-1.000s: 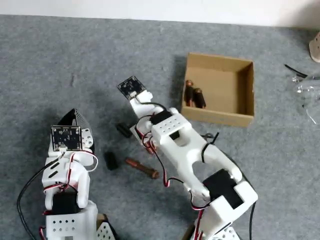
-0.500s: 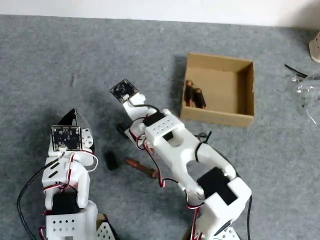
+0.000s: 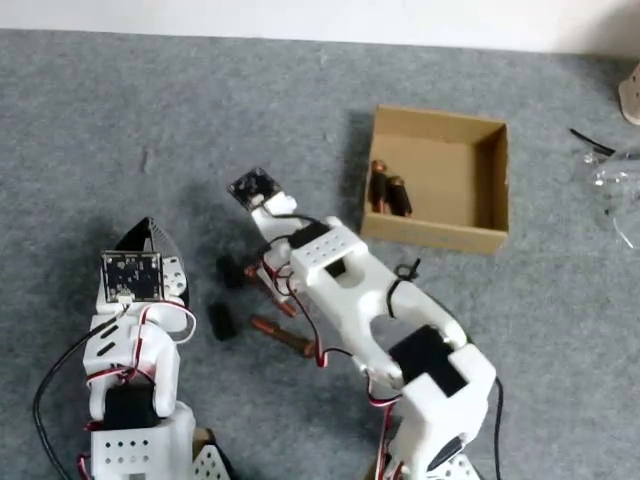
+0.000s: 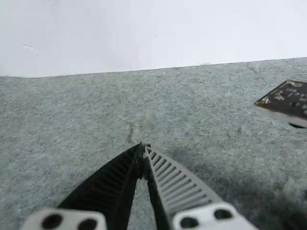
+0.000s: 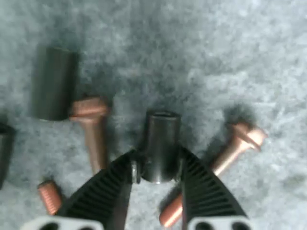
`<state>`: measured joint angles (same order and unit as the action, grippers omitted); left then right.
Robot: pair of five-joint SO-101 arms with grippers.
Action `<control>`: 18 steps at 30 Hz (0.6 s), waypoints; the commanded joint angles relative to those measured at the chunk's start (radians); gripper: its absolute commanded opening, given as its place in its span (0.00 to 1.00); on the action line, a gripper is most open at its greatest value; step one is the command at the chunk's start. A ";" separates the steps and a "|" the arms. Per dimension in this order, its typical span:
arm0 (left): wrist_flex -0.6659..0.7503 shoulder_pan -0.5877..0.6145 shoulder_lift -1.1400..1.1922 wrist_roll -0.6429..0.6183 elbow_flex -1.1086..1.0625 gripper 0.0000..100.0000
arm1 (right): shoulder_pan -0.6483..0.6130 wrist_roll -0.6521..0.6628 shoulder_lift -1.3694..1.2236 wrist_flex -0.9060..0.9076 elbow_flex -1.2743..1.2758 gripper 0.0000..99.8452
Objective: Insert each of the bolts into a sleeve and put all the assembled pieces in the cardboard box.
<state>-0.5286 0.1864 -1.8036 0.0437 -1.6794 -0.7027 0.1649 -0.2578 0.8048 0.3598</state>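
Observation:
In the right wrist view my right gripper (image 5: 158, 159) is closing on an upright black sleeve (image 5: 161, 143), its fingers on both sides. Copper bolts lie on either side of it: one (image 5: 94, 128) beside a second black sleeve (image 5: 53, 82), another (image 5: 230, 149) slanted. From above, the right gripper (image 3: 243, 270) sits left of the cardboard box (image 3: 430, 235), which holds assembled pieces (image 3: 388, 190). A loose sleeve (image 3: 222, 320) and a bolt (image 3: 283, 335) lie nearby. My left gripper (image 3: 150, 226) rests shut and empty at the lower left, its tips (image 4: 143, 147) well above the carpet.
Grey carpet covers the table up to a white wall at the back. Clear plastic items and wires (image 3: 612, 170) lie at the right edge. The right arm's camera board (image 4: 287, 98) shows in the left wrist view.
The right arm has lowered to the carpet, and its gripper has partly closed around the black sleeve. The left arm has kept still.

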 commanded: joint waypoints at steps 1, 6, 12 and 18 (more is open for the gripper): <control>0.021 0.008 -0.013 -0.008 0.004 0.01 | 0.035 -0.011 0.007 0.033 0.002 0.10; 0.021 0.007 -0.013 -0.008 0.004 0.01 | 0.030 -0.011 0.002 0.028 0.002 0.10; 0.021 0.005 -0.013 -0.008 0.004 0.01 | 0.031 -0.011 0.001 -0.024 0.002 0.10; 0.021 0.005 -0.013 -0.008 0.004 0.01 | 0.036 -0.011 -0.001 -0.051 0.005 0.10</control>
<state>-0.5286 0.1864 -1.8036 0.0437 -1.6794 -0.6889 0.1665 -0.2562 0.7741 0.3721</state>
